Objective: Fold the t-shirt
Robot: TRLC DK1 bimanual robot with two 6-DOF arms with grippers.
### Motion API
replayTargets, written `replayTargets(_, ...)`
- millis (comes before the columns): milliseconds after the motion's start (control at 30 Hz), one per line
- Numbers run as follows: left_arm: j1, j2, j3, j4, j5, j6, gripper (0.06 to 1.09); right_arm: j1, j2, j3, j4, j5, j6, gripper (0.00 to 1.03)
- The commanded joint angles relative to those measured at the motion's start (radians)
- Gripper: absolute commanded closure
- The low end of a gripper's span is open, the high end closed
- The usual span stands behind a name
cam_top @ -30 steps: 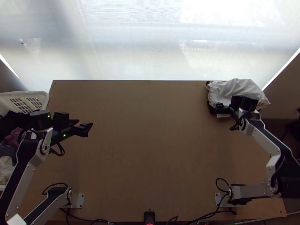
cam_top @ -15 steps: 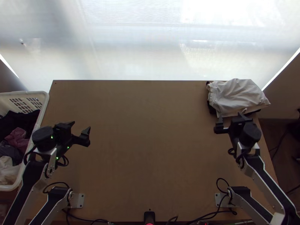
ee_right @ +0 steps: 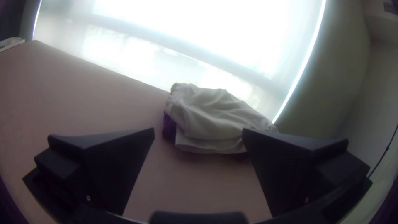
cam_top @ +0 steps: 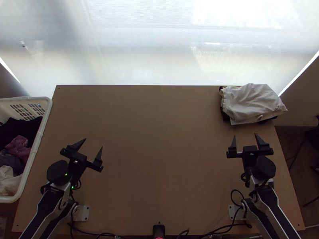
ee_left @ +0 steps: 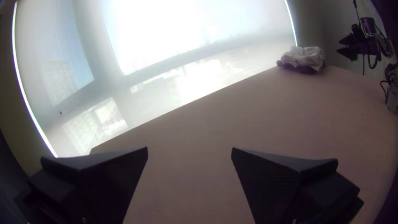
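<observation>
My left gripper point(cam_top: 93, 143) and right gripper point(cam_top: 245, 135) are spread wide, gripping nothing — a pale garment point(cam_top: 253, 103) lies folded on dark cloth point(ee_right: 169, 126), far right on the table point(cam_top: 159, 139) — whether it's the t-shirt, I can't tell.

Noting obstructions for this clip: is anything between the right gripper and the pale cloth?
Nothing visible stands between the right gripper and the pale cloth; a strip of tabletop separates them in the top view.

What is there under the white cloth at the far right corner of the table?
Dark cloth sticks out beneath the white cloth, along parts of its edge. The rest is covered, so I cannot tell how it lies or whether anything else is there.
</observation>
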State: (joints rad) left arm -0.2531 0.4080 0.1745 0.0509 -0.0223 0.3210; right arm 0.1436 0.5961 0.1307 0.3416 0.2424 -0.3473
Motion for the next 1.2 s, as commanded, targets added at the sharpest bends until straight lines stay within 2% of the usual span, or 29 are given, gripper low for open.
replayTargets(0, 0.018, -0.247, -0.096, -0.089, -0.022, 0.006, 0.10, 0.033, -0.173, -0.036, -0.138, 0.038, -0.024, 0.05)
replayTargets(133, 0.026, -0.301, -0.098, -0.149, -0.013, 0.021, 0.10, 0.100, -0.292, -0.036, -0.259, 0.038, -0.025, 0.05)
replayTargets(233, 0.029, -0.411, -0.099, -0.229, -0.002, 0.016, 0.10, 0.103, -0.453, -0.036, -0.381, 0.038, -0.027, 0.05)
replayTargets(333, 0.029, -0.410, -0.099, -0.244, 0.001, 0.026, 0.10, 0.105, -0.602, -0.039, -0.523, 0.038, -0.032, 0.05)
replayTargets(433, 0.031, -0.410, -0.099, -0.269, -0.001, 0.032, 0.10, 0.024, -0.598, -0.037, -0.523, 0.024, -0.030, 0.05)
replayTargets(1167, 0.046, -0.408, -0.099, -0.269, 0.002, 0.035, 0.10, 0.014, -0.596, -0.039, -0.527, 0.009, -0.035, 0.05)
